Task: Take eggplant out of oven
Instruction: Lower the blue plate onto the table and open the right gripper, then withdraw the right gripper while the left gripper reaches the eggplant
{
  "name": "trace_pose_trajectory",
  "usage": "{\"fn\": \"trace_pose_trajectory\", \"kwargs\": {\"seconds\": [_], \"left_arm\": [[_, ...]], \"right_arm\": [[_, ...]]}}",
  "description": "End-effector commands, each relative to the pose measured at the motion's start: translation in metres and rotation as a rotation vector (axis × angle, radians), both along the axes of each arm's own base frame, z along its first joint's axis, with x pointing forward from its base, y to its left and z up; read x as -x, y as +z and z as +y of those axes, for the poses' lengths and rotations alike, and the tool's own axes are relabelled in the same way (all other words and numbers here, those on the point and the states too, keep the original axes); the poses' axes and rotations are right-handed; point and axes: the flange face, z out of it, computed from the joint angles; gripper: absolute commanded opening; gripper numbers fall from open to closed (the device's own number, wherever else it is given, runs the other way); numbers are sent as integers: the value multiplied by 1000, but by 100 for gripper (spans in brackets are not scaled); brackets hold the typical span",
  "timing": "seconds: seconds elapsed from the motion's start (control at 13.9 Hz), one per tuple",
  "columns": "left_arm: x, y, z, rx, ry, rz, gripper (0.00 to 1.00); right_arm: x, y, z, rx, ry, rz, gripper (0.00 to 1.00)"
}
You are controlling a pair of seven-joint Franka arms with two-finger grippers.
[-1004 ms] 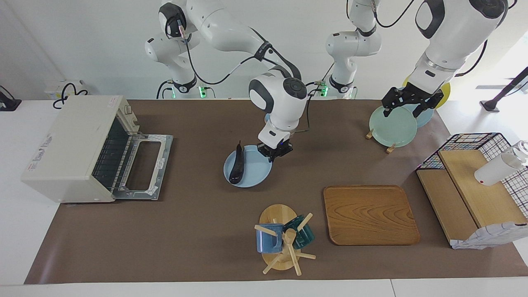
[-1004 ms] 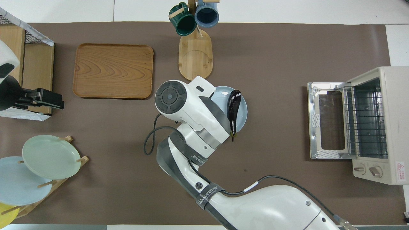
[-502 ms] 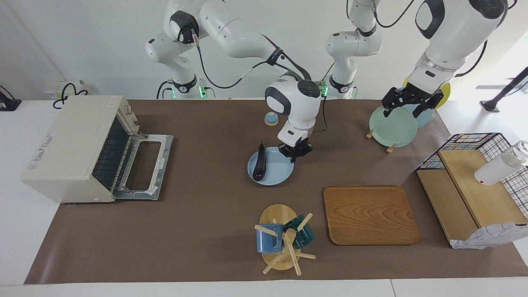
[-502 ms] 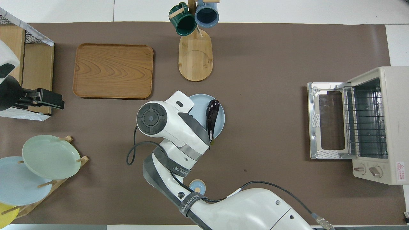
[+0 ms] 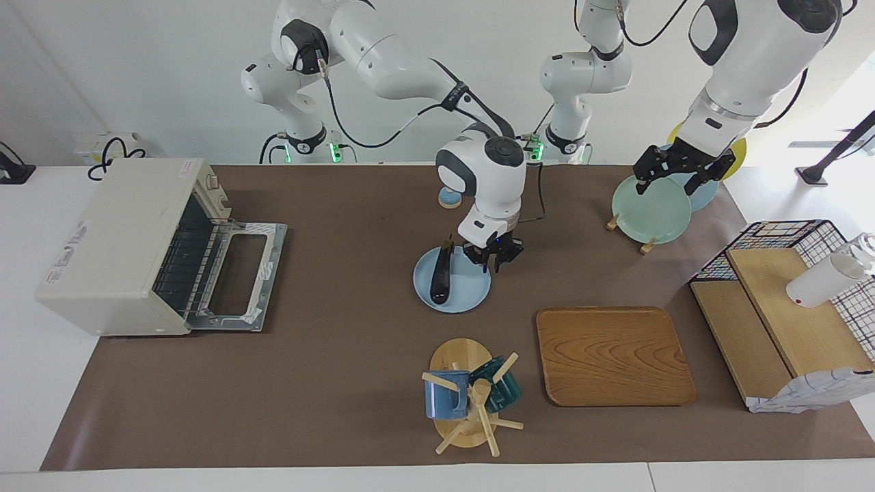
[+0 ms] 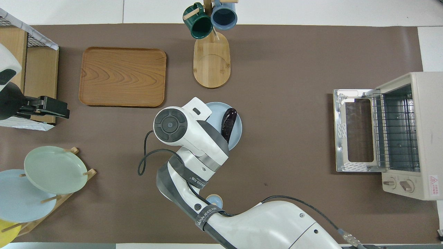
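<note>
The eggplant [image 5: 440,277] [image 6: 228,123], slim and dark purple, lies on a light blue plate [image 5: 467,298] [image 6: 237,134] at the middle of the table, outside the oven. The cream-white oven [image 5: 113,239] [image 6: 424,103] stands at the right arm's end, its door [image 5: 239,277] dropped open and its rack bare. My right gripper [image 5: 493,259] is at the plate's rim beside the eggplant, its fingers parted and holding nothing; its wrist hides it in the overhead view. My left gripper [image 5: 677,172] [image 6: 52,108] hangs open by the wire shelf and waits.
A mug tree [image 5: 468,400] and a wooden tray [image 5: 612,355] lie farther from the robots than the plate. A plate rack [image 5: 649,201] and a wire shelf [image 5: 786,307] with a white bottle stand at the left arm's end. A small blue bowl [image 5: 448,199] sits near the robots.
The right arm carried the plate with the eggplant away from the oven toward the table's middle and set it down. Its fingers, shut on the rim before, have now parted.
</note>
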Motion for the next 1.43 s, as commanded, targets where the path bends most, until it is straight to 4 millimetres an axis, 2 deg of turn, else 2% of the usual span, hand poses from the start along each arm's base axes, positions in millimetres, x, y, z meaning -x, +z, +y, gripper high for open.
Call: {"fn": "trace_pose_trajectory", "kwargs": {"seconds": [0.0,0.22,0.36,0.5,0.57,0.65,0.79,1.0,1.15,1.22,1.36], "left_arm": [[4,1,4,-14,6,-14,100],[1,1,-4,-11,-5,-47,100],[1,-3,-13,-9,-20,-52,100],[3,-12,-44,-5,-30,-60,100],[4,-18,-67,14,-13,-67,100],[4,-27,-86,30,-5,-76,100],[7,-41,-115,66,-11,-85,100],[-3,-76,-162,142,-26,-67,100],[-8,-115,-215,155,-23,-73,100],[-8,-133,-237,161,-21,-80,100],[-14,-166,-261,170,-30,-94,100]], "right_arm": [[-25,37,-38,-15,-68,-3,57],[-43,73,-94,53,-6,48,57],[-63,96,-149,85,13,79,57],[-77,107,-202,132,32,114,55],[-81,105,-226,155,22,151,44],[-80,105,-241,174,5,180,28],[-80,92,-271,238,-13,203,0],[-63,58,-292,281,11,199,0],[-53,24,-329,344,37,171,0],[-45,15,-337,370,68,170,0],[-41,-2,-354,383,69,171,0]]}}
